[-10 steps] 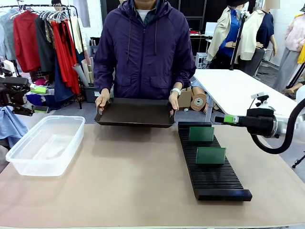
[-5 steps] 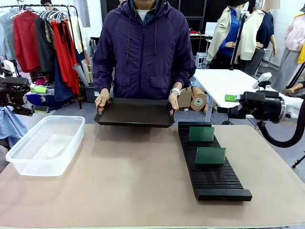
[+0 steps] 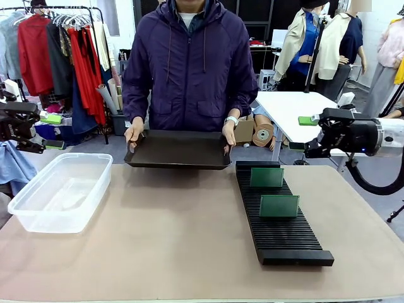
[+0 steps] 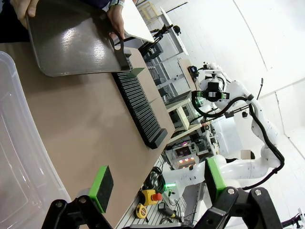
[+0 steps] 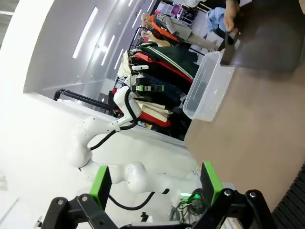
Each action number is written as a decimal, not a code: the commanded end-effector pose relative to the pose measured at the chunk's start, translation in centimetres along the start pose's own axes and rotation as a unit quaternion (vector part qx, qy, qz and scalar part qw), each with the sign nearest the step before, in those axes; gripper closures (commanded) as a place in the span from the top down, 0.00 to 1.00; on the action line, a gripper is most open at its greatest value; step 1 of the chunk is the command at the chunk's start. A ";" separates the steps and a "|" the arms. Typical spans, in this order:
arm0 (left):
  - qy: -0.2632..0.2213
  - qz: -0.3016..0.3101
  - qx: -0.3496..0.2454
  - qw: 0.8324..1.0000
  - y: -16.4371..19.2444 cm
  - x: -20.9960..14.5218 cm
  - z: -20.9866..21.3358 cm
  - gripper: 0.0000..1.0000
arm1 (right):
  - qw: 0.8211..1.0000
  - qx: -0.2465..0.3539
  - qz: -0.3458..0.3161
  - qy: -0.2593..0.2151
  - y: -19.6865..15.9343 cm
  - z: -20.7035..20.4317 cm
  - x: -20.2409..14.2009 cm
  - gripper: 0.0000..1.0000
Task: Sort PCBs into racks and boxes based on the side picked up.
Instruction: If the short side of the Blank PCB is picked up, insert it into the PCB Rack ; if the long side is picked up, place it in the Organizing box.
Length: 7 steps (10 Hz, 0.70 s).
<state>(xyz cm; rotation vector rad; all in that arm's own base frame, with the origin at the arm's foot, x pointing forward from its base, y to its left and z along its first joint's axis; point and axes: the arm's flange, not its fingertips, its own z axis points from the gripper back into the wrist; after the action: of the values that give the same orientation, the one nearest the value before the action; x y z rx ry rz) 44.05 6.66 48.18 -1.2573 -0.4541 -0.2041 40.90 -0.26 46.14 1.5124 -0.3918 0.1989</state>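
Brown table surface is seen across the front view, with clothes rails behind the person at the far side.

Nearest on the right lies the rack, its long axis running near to far, the near end toward the robot and the far end just beside the tray. Two PCBs are stood upright on edge in its slots, their long edges lying crosswise, left to right; one is set about mid-rack and the other nearer the far end. Their flat faces are turned toward the near side.

At the near left the box is placed on the table, its long axis angled near-left to far-right, well apart from the rack.

Past the table's right edge the right gripper is held in the air, pointing left, its fingers wide apart and nothing between them. In its wrist view both green pads stand well apart, touching nothing.

At the far left the left gripper is held off the table; its fingers are likewise spread, with nothing gripped.

Farthest, a dark tray is held level at the far edge by the person's hands, one on each short end.
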 end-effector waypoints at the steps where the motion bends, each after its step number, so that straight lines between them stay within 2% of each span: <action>1: -0.001 0.003 0.000 1.000 -0.2 0.0 0.1 1.00 | 0.999 0.009 -0.048 0.013 1.2 1.2 -0.1 1.00; 3: -0.001 0.003 0.000 1.000 -0.2 0.0 0.1 1.00 | 0.997 0.005 -0.073 0.035 1.1 2.0 -0.2 1.00; 5: -0.001 0.003 0.000 1.000 -0.2 0.0 0.1 1.00 | 0.997 0.001 -0.061 0.052 1.0 2.4 0.3 1.00; 6: -0.001 0.003 0.000 1.000 -0.2 0.0 0.1 1.00 | 0.998 0.006 -0.059 0.027 0.4 1.6 -0.7 1.00; 7: -0.001 0.003 0.000 1.000 -0.2 0.0 0.1 1.00 | 0.998 0.006 -0.059 0.027 0.4 1.6 -0.7 1.00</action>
<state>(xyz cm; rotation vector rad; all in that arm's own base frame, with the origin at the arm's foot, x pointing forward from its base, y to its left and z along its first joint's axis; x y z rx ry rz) 44.05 6.66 48.18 -1.2573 -0.4541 -0.2041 39.86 -1.99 46.25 1.5272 -0.2439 0.1598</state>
